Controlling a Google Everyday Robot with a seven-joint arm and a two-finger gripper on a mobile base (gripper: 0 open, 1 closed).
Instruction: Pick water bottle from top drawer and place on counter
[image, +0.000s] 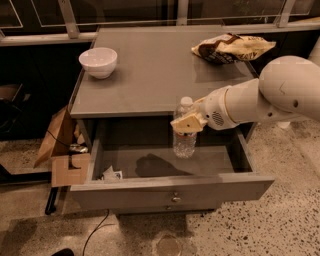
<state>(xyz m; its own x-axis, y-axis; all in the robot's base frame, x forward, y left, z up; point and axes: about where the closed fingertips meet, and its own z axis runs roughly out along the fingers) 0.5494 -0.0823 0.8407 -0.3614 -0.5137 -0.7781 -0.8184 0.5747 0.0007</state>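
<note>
The water bottle (184, 134) is clear with a white cap and hangs upright above the open top drawer (170, 187). Its cap reaches the level of the counter's front edge. My gripper (187, 122) comes in from the right on a white arm and is shut on the bottle's upper body. The bottle's bottom is clear of the drawer floor. The counter (150, 75) is the flat grey top of the cabinet, just behind and above the bottle.
A white bowl (98, 61) stands at the counter's back left. A crumpled chip bag (231, 48) lies at the back right. A small scrap of wrapper (111, 174) lies in the drawer's left front corner. Cardboard (62, 150) leans against the cabinet's left side.
</note>
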